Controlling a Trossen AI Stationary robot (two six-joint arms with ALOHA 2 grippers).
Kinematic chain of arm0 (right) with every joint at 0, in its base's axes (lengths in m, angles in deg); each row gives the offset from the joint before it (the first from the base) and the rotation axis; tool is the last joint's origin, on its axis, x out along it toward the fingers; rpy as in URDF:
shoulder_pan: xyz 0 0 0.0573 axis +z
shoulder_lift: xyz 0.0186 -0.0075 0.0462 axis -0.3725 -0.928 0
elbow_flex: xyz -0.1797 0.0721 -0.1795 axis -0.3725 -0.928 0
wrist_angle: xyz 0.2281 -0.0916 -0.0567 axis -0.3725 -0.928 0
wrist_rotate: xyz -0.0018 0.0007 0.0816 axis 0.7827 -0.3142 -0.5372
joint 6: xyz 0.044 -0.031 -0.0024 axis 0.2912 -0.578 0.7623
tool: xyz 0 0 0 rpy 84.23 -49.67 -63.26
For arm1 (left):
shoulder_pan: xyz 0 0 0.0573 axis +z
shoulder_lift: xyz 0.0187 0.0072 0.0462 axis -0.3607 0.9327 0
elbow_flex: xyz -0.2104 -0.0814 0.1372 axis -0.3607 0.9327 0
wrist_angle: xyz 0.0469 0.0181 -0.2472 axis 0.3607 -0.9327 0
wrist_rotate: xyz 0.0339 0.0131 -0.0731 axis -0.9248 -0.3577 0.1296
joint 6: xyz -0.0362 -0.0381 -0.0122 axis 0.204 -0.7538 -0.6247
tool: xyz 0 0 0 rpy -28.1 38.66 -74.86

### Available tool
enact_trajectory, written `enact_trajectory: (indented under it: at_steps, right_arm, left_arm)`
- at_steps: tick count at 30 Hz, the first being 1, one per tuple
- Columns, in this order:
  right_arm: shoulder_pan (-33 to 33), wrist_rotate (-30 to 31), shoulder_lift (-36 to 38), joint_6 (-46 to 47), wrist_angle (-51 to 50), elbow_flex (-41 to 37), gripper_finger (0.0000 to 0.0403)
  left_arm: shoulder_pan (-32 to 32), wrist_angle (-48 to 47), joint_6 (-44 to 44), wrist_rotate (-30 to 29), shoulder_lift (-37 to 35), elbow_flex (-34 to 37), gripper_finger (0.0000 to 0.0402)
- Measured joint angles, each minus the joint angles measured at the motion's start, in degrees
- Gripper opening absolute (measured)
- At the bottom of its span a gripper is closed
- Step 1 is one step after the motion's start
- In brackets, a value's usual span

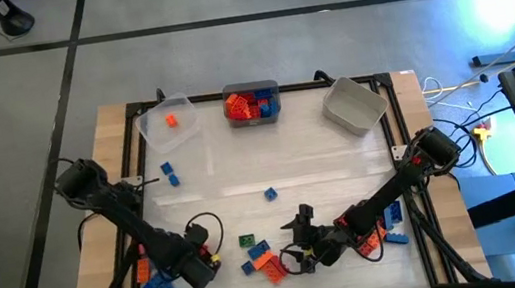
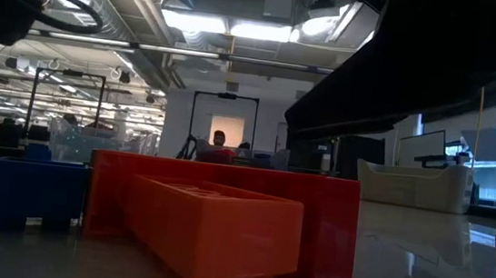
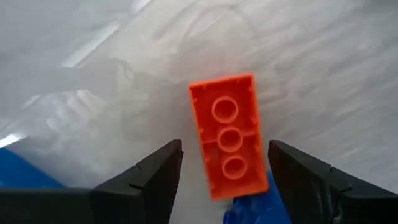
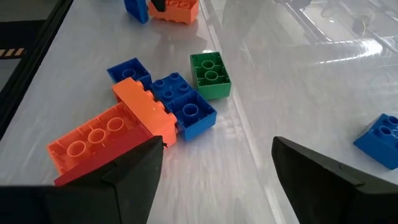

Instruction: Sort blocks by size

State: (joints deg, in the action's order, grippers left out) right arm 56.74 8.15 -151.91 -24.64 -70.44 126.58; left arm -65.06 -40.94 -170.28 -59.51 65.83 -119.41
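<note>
The left gripper (image 3: 224,171) hung low at the table's near left, its fingers spread apart around an upturned orange brick (image 3: 228,142) without touching it. The right gripper (image 1: 303,240) sat near the front centre, fingers also apart, facing a cluster of orange, blue and green bricks (image 4: 163,106), while more bricks filled the middle bin (image 1: 252,103) at the far edge

Clear bin (image 1: 170,122), middle bin (image 1: 250,91), grey bin (image 1: 353,107) along table (image 1: 342,167).
</note>
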Motion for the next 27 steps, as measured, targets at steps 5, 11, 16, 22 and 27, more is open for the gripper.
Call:
enact_trajectory:
  at_steps: [5,11,16,22,27]
  right_arm:
    - [0.0,-0.03,0.0,0.0,0.06,0.0,0.0298]
    - [0.0,-0.06,0.0,0.0,0.09,0.0,0.0298]
    - [0.0,-0.06,0.0,0.0,0.13,0.0,0.0298]
    - [0.0,-0.06,0.0,0.0,0.15,0.0,0.0298]
    - [0.0,-0.06,0.0,0.0,0.15,0.0,0.0298]
  left_arm:
    - [0.94,0.5,3.26,-0.64,1.13,0.0,0.0228]
    - [1.15,1.01,9.36,-0.76,4.25,-0.12,0.0228]
    - [1.83,1.71,13.45,-0.87,5.07,-0.31,0.0189]
    - [3.32,1.36,20.69,-0.46,5.2,-1.34,0.0122]
    - [6.81,-5.55,27.43,-4.76,3.83,-4.35,0.0122]
